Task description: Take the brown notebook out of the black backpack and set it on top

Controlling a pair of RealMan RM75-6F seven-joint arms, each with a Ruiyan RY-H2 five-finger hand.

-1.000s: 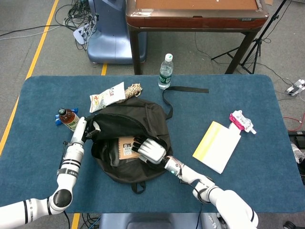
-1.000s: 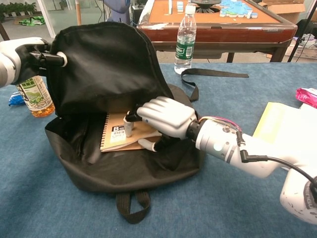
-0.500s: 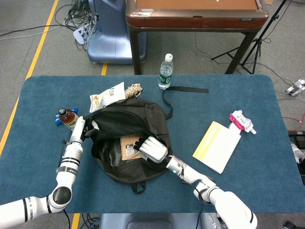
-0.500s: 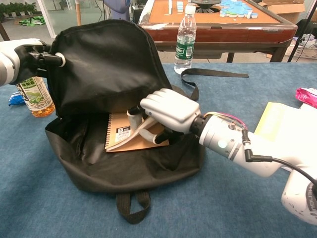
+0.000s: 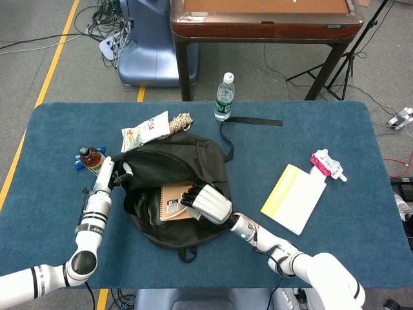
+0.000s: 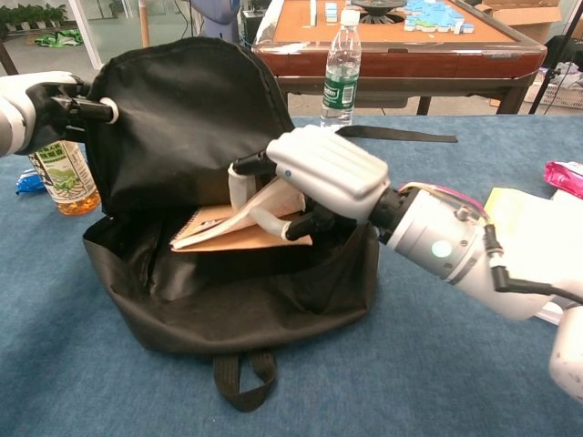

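You work on a blue table [image 5: 58, 129], a wooden table [image 5: 264, 19] behind it on grey floor. Your right hand [image 5: 210, 203] grips the one notebook [image 5: 173, 200], lifted inside the one backpack [image 5: 193, 155]; your left hand [image 5: 111, 173] pinches its flap up. Two bottles: tea [image 5: 92, 159] beside your left fingers, water [image 5: 223, 97] beyond.

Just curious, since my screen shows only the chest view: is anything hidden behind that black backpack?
Observer: Yes. The head view shows a snack packet and a coil of rope on the table just behind the black backpack.
Operator: The notebook looks edge-on to me; is it out?
Observer: Not yet. From above, the brown notebook shows its labelled cover, inside the bag's outline, with the right robot hand gripping its edge.
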